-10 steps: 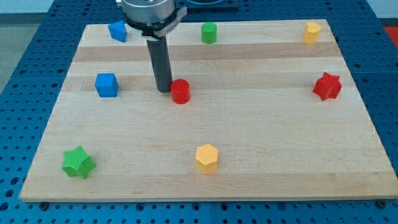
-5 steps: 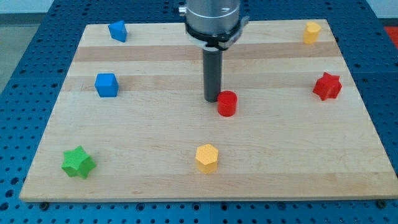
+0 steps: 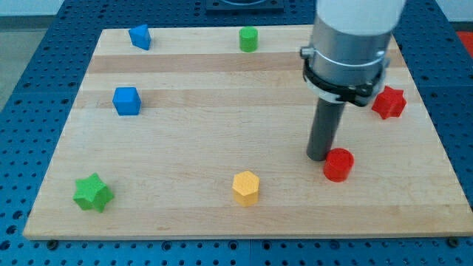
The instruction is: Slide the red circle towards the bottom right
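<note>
My tip (image 3: pixel 319 157) touches the upper-left side of the red circle block (image 3: pixel 338 164), placed so as to drive it toward the bottom right. The block sits on the wooden board (image 3: pixel 222 140), right of centre (no claw is fitted, so nothing is gripped).

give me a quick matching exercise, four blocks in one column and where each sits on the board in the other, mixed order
Blocks:
1. red circle
2. green star
3. red star
4. green cylinder

Places:
A. by the view's top edge, near the middle
B. bottom-left corner
C. near the right edge, just right of the arm
D. lower right, touching my tip

Pairs: 1-D, 2-B, 3-C, 4-A
</note>
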`<state>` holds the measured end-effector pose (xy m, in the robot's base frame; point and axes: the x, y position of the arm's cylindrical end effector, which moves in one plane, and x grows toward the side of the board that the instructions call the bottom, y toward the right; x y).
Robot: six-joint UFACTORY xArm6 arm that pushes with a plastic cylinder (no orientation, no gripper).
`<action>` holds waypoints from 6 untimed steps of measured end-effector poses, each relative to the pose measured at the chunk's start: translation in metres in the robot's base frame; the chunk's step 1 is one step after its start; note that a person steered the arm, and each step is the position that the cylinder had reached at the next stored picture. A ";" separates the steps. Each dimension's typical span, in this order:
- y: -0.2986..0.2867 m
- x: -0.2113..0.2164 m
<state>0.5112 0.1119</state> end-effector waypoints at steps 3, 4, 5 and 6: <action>0.027 0.031; 0.027 0.032; 0.021 0.044; 0.011 0.054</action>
